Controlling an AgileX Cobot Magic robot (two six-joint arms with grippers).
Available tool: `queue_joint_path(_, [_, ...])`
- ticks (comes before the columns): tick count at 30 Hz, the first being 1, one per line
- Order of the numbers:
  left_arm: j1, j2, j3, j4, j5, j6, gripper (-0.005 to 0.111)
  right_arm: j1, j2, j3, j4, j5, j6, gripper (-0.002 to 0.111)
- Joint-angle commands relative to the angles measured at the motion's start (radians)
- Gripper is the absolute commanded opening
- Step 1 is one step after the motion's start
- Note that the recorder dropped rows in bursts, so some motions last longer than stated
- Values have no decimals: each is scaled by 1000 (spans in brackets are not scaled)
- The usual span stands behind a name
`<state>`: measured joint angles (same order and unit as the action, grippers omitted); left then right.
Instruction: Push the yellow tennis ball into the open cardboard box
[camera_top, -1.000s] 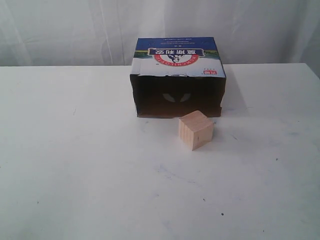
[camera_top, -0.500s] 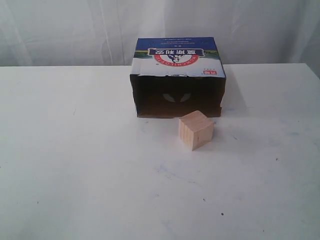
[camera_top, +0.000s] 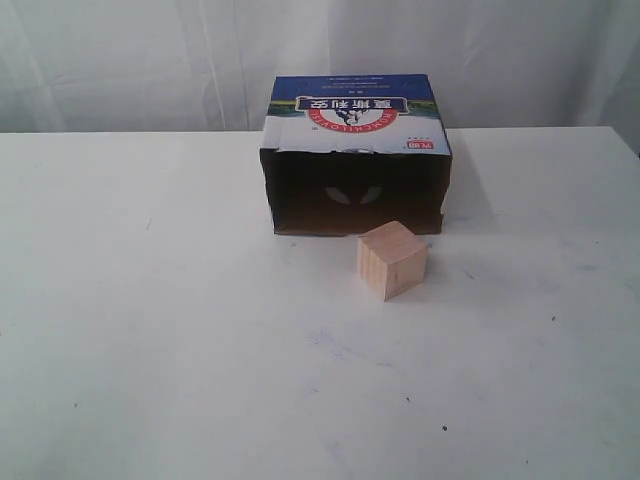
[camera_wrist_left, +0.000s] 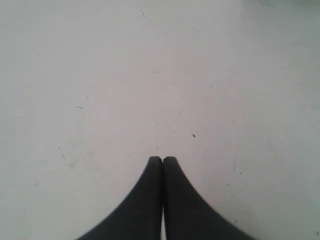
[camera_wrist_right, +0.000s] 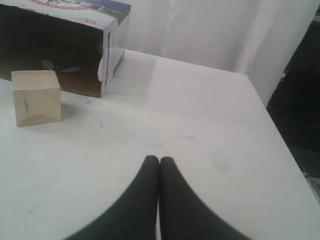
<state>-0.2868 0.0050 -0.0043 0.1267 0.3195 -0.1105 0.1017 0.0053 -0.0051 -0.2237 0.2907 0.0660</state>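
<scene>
The open cardboard box (camera_top: 355, 155) lies at the back middle of the white table, its dark opening facing the front; its blue-and-white printed top carries a red logo. The same box (camera_wrist_right: 60, 45) shows in the right wrist view. No yellow tennis ball shows in any view; it is hidden or out of view. Neither arm appears in the exterior view. My left gripper (camera_wrist_left: 163, 159) is shut with nothing in it, over bare table. My right gripper (camera_wrist_right: 159, 159) is shut and empty, well away from the box.
A pale wooden cube (camera_top: 391, 260) stands just in front of the box's opening, toward its right side; the right wrist view shows that cube (camera_wrist_right: 36, 96) too. White curtains hang behind the table (camera_top: 150, 300). The table's right edge (camera_wrist_right: 280, 135) drops to a dark floor.
</scene>
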Motion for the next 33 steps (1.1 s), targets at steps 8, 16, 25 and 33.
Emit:
queue_joint_path(8, [-5,-5,4,2,15,2,0,-53,-5,5,-2,0,-1,0])
queue_joint_path(16, [-5,-5,4,2,15,2,0,-53,-5,5,-2,0,-1,0])
queue_joint_path(25, [-5,-5,4,2,15,2,0,-53,-5,5,-2,0,-1,0])
queue_joint_path(33, [-5,-5,4,2,15,2,0,-53,-5,5,-2,0,-1,0])
